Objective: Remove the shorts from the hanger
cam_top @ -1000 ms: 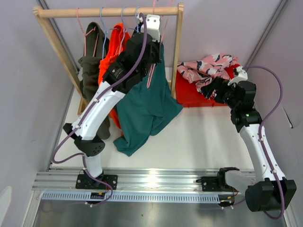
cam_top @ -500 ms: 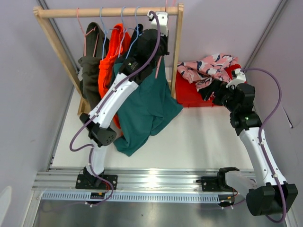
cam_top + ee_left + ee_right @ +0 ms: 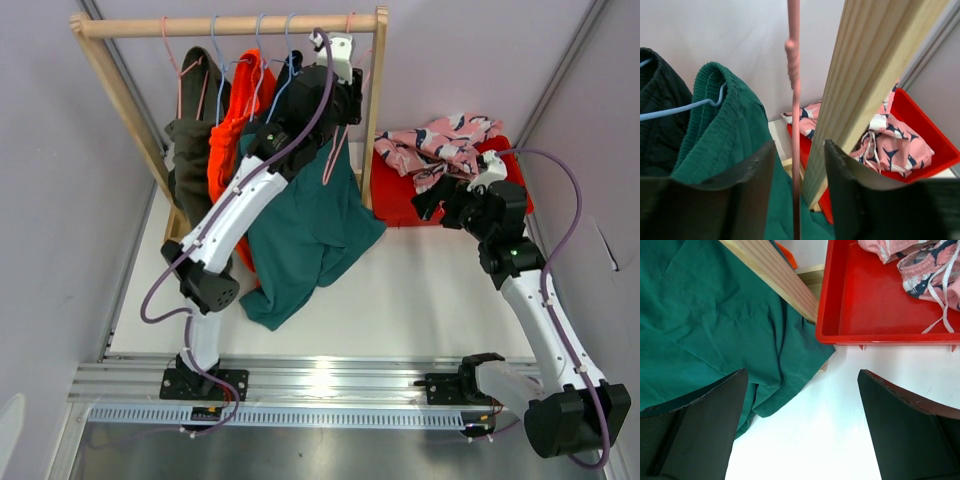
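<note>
Hanger wire [image 3: 792, 60] stands free between my left gripper's [image 3: 798, 150] parted jaws, since its pink shorts [image 3: 895, 142] lie binned; right gripper [image 3: 802, 377] hovers wide open.

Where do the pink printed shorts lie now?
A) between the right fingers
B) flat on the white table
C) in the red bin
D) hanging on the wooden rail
C: the pink printed shorts lie bunched in the red bin, not on a hanger.

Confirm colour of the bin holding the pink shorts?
Red; the bin shows best in right wrist view.
</note>
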Robot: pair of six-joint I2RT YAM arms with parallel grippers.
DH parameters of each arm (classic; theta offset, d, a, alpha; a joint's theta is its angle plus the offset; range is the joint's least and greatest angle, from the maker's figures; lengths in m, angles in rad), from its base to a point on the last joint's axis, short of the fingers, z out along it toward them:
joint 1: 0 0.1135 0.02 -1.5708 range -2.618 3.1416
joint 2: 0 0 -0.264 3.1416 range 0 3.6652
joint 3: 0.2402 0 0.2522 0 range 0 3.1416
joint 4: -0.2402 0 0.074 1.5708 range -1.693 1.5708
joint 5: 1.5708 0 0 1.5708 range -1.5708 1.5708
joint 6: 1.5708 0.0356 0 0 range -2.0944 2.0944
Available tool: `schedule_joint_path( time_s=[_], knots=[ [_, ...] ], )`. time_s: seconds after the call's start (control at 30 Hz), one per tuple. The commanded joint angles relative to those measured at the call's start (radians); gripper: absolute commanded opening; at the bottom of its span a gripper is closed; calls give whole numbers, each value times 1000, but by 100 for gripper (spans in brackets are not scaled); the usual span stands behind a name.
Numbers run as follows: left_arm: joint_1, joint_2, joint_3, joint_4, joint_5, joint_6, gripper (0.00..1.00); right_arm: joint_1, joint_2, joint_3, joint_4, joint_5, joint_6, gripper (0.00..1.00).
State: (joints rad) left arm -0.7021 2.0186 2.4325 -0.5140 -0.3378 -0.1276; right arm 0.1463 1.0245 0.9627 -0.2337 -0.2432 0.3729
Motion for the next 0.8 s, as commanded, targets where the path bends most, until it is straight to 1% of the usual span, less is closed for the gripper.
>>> schedule_joint_path(
  time_s=[0.0,0.07,0.17,0.23,0.3,0.4,0.47,0.63,0.77],
  knots=[
    [1,-136,-1,-13,43,-18,53,21,-4,-1,36,21,11,99],
    [-8,-194,2,-38,63,-23,54,30,0,-2,40,31,11,99],
    [-34,-302,-23,-64,39,-3,61,52,11,-10,42,50,9,99],
    [-36,-383,-81,-64,13,5,66,70,16,-15,48,56,11,99],
    [-34,-422,-113,-70,-38,35,69,81,22,-16,54,67,9,99],
    [-31,-468,-144,-81,-116,77,72,101,29,-15,56,84,8,99],
    [-17,-480,-141,-93,-136,91,74,108,32,-15,54,87,8,100],
    [44,-494,-208,-101,-118,98,75,122,29,-15,50,102,3,99],
    [82,-492,-245,-83,-66,98,70,128,31,-19,40,110,-5,99]
  ],
)
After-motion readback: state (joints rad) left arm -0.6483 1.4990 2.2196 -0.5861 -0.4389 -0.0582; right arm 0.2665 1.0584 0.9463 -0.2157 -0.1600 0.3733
